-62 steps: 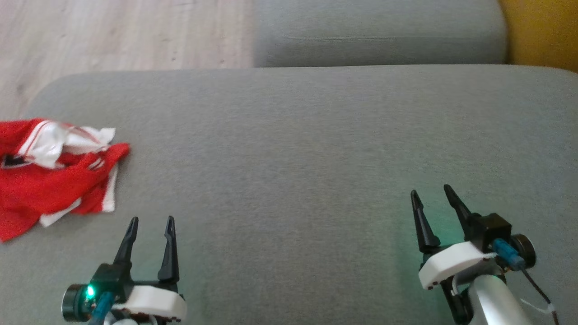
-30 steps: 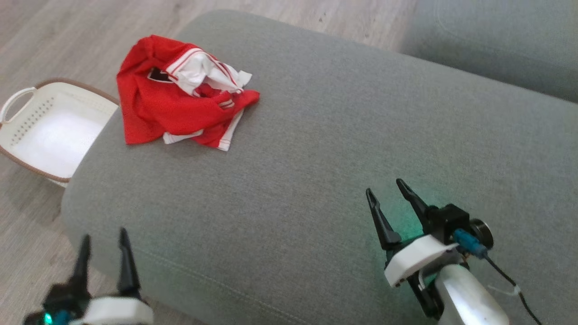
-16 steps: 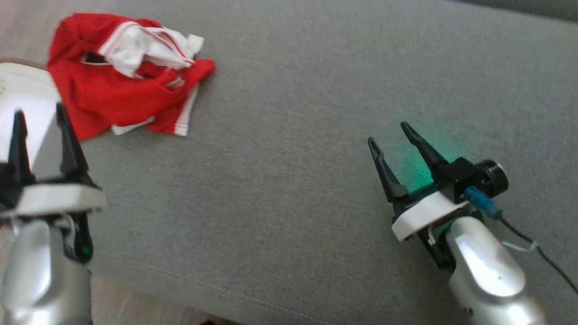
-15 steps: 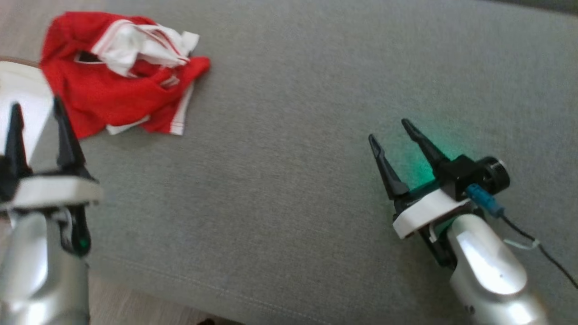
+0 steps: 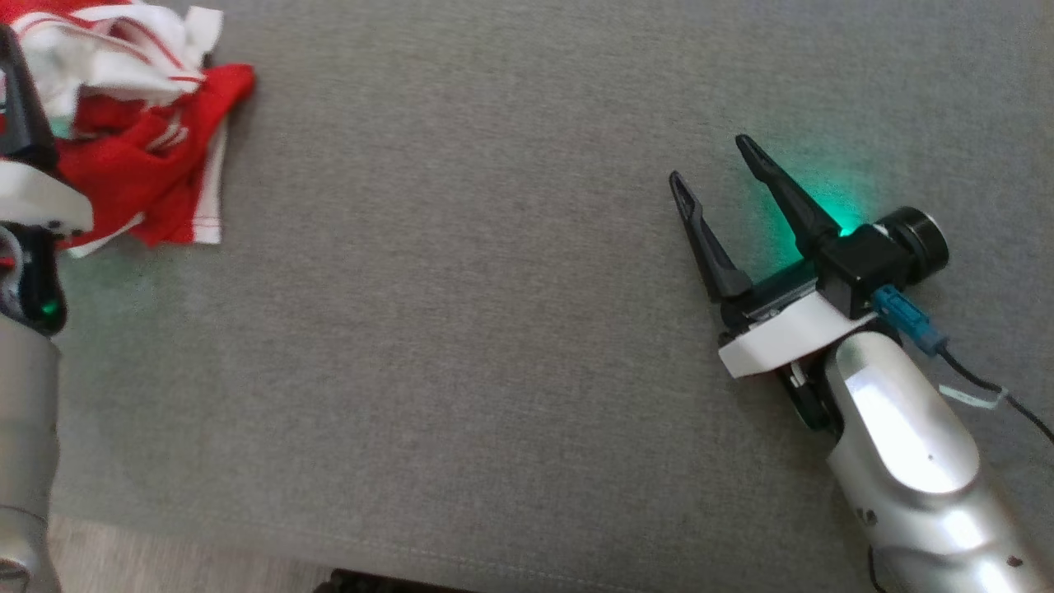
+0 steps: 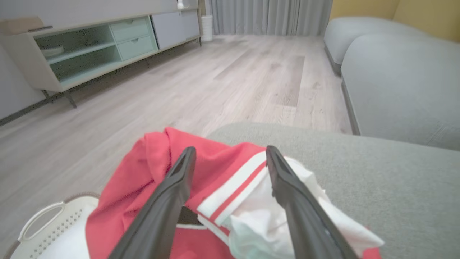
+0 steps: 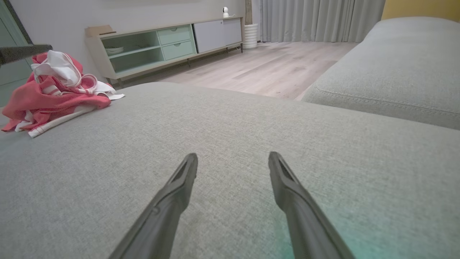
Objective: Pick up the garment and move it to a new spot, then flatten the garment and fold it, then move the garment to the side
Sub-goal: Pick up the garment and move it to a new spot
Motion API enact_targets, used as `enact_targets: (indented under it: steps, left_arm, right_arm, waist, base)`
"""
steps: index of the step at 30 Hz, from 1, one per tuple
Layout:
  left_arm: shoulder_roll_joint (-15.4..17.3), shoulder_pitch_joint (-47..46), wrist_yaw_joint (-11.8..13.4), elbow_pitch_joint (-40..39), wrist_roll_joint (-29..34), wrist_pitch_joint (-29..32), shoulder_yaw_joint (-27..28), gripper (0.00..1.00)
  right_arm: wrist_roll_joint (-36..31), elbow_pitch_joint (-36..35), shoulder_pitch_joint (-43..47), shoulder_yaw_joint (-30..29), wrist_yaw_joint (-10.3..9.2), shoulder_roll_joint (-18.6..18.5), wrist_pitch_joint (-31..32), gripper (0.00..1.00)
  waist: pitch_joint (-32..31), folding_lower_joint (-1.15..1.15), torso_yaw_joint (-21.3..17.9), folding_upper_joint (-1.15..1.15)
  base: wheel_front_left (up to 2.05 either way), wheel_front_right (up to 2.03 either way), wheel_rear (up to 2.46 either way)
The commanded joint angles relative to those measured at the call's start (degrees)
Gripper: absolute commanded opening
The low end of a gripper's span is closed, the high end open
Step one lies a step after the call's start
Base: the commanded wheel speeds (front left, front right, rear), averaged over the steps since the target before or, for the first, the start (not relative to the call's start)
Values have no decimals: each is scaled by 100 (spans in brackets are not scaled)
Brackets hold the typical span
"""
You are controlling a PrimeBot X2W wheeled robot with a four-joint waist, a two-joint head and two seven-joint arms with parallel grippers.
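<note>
A grey sofa cushion (image 5: 494, 329) sits on a pale wood floor (image 6: 233, 79), with a low sideboard (image 6: 90, 46) beyond it. The crumpled red and white garment (image 5: 156, 156) lies at the cushion's left end. The left gripper (image 6: 230, 149) hangs over the garment there, fingers spread wide and holding nothing. The right gripper (image 5: 708, 158) is low over the cushion's right part, jaws wide and empty. A white basket (image 6: 46, 226) stands just beside the cushion's left end.

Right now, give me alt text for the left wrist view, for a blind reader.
The open left gripper points at a crumpled red and white garment at the edge of a grey cushion. A white basket sits on the wooden floor.
</note>
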Motion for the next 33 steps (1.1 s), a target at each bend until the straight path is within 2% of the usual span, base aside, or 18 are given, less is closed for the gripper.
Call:
enact_targets:
  steps: [1,11,12,13,14,19,27,33]
  left_arm:
    - [398,-148,11,-26,-66,64,130,100]
    - [363,-424,10,1006,-783,1104,-156,100]
    - [370,-435,10,1050,-820,1134,-191,87]
    - [385,-441,10,1066,-834,1125,-245,11]
    - [404,-451,10,1081,-856,1097,-284,0]
    - [568,-585,10,974,-842,752,-554,0]
    - [744,-646,10,133,-1065,351,-1341,0]
    - [662,-685,10,-465,-1142,96,-1885,0]
  right_arm:
    - [38,36,51,75,-4,-72,-10,100]
    - [102,60,-72,99,-4,-68,-10,100]
    - [107,65,-76,93,-4,-62,-10,100]
    - [114,71,-80,87,-4,-56,-10,100]
    - [123,79,-81,77,-4,-51,-10,100]
    - [165,138,-31,33,-4,16,-10,100]
    - [265,248,209,11,-4,276,-10,100]
    - [351,294,392,-62,-4,435,-10,100]
  waist:
    - [116,0,-124,0]
    - [326,0,-428,0]
    - [323,0,-444,0]
    - [313,0,-458,0]
    - [297,0,-469,0]
    - [77,0,-505,0]
    - [-560,0,-732,0]
    - [-964,0,-1014,0]
  base:
    - [0,0,0]
    - [0,0,0]
    - [0,0,0]
    - [0,0,0]
    - [0,0,0]
    - [0,0,0]
    - [0,0,0]
    - [0,0,0]
